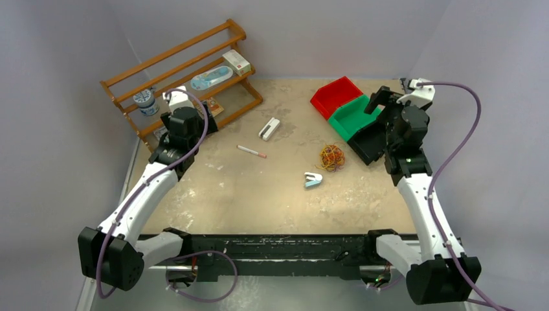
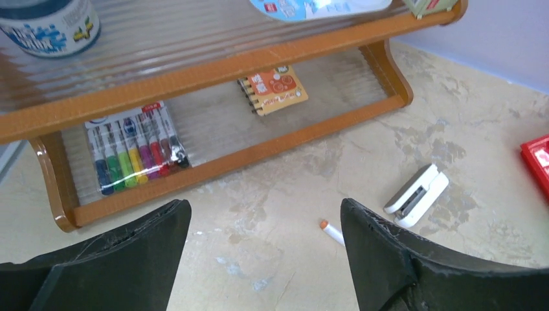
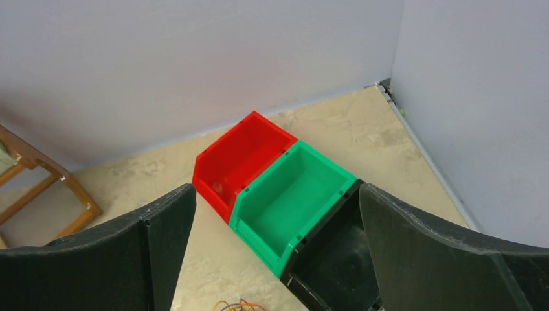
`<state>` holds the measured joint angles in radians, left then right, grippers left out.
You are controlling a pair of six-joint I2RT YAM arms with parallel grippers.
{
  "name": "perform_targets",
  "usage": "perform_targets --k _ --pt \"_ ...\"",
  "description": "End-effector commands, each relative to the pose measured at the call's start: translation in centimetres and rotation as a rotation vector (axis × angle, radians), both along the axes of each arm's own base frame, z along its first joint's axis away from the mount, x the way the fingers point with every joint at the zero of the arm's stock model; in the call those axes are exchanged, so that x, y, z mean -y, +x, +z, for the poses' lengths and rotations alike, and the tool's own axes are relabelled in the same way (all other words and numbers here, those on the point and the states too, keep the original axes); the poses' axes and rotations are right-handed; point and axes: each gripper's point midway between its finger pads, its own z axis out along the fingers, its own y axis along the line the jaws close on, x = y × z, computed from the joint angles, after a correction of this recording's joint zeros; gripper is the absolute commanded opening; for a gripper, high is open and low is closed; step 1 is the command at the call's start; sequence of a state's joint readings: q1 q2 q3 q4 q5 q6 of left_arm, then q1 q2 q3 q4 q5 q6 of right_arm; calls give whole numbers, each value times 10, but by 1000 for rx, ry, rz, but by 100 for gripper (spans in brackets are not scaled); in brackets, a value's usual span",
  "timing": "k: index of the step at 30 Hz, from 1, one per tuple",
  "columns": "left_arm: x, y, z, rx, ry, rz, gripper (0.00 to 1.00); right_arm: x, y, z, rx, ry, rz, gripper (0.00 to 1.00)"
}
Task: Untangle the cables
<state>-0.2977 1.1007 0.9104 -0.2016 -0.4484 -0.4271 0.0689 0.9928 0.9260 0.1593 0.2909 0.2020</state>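
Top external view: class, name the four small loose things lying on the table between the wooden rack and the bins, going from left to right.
Left to right: white pen → white stapler → small blue-and-white tool → the cables, a loopy orange bunch.

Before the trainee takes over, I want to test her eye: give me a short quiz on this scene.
1. True or false: the cables lie on the table, outside every bin.
2. The left gripper is: A open; B shut and empty; C shut on a cable.
3. Which bin stands between the red bin and the black bin?
Key: 1 true; 2 A; 3 the green bin.
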Motion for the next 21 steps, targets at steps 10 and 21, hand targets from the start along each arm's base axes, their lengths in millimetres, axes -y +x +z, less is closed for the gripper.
perform_targets --k 10,21 --pt "-8 23 60 135 -70 141 93 -8 12 50 93 60 104 99" --pt "0 27 44 69 -7 43 95 -15 24 11 -128 47 152 99"
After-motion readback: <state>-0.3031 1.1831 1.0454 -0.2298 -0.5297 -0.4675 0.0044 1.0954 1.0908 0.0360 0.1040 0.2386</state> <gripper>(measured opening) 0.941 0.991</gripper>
